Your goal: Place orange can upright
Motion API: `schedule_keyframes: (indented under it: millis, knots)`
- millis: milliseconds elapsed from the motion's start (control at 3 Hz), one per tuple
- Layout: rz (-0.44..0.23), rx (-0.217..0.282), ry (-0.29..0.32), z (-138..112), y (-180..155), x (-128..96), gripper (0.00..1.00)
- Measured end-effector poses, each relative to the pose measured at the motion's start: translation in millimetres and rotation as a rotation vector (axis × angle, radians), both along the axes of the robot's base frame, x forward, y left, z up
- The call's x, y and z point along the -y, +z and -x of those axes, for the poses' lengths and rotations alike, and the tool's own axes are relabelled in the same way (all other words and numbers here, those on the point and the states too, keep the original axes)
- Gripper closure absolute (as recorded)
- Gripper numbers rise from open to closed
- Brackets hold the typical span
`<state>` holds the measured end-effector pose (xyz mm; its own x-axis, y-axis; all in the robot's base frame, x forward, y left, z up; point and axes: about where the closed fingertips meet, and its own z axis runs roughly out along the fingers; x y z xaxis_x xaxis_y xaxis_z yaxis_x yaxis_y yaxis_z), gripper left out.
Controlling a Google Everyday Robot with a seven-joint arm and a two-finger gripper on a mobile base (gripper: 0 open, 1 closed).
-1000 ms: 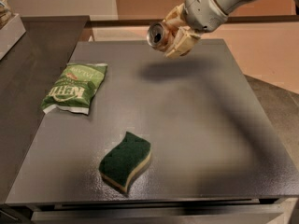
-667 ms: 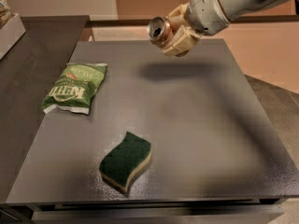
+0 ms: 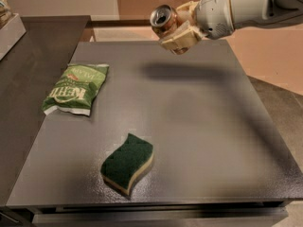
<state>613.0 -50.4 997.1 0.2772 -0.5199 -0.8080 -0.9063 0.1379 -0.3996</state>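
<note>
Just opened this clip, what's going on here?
The robot's gripper holds the orange can in the air above the far edge of the dark table. The can sits tilted on its side between the fingers, silver top towards the camera, so it is not yet placed upright. A green chip bag lies at the table's left and a green sponge near the front, both untouched.
</note>
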Motion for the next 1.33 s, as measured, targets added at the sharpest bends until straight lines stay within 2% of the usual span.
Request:
schedule_keyframes:
  millis: [333,667,1000,1333]
  knots:
    - [-0.129,-0.017,-0.007,-3.8,5.4,-6.9,1.0]
    - [-0.26,-0.047,0.013,-6.3,1.8,-22.1,1.0]
    - [-0.362,-0.074,0.049,-8.6,1.4,-35.6,1.0]
    - [-0.421,-0.113,0.086,-6.8,-3.0,-45.7,1.0]
